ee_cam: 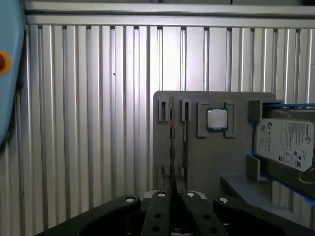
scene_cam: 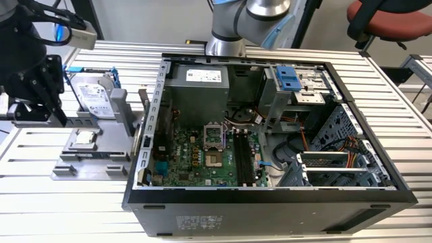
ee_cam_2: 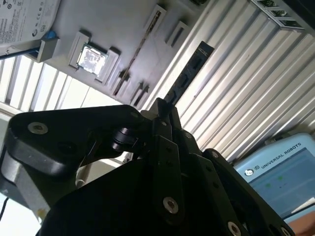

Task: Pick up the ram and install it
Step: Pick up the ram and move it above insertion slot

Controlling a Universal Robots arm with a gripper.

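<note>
Clearly the gripper point(ee_cam_2: 163, 112) is clamped on the ram point(ee_cam_2: 190, 70): in the second wrist view its black fingers point(ee_cam_2: 166, 147) meet flat on the middle of the dark stick, with no gap beyond the board's own thickness. The rest of the ram juts out free, and its far corner shows against the slatted table point(ee_cam_2: 256, 73) just beside the edge of the grey fixture point(ee_cam_2: 118, 29). The first wrist view shows the same grip edge-on. There the ram is only a thin dark line rising from between the fingertips, in line with one of the narrow slots in the fixture. That view also sets out the fixture's other holdings: a square processor chip point(ee_cam: 216, 119) in its frame near the slots, and a silver hard drive point(ee_cam: 285, 142) in a blue bracket at the fixture's far side from the ram. The exterior view adds the wider scene. The arm's black head hangs over the fixture's edge at the exterior view's left, and the open computer case point(scene_cam: 270, 195) stands just beside the fixture on the exterior view's right. Inside the case lies the green motherboard point(scene_cam: 192, 159) with its long black slots point(scene_cam: 244, 157), well apart from the ram.
</note>
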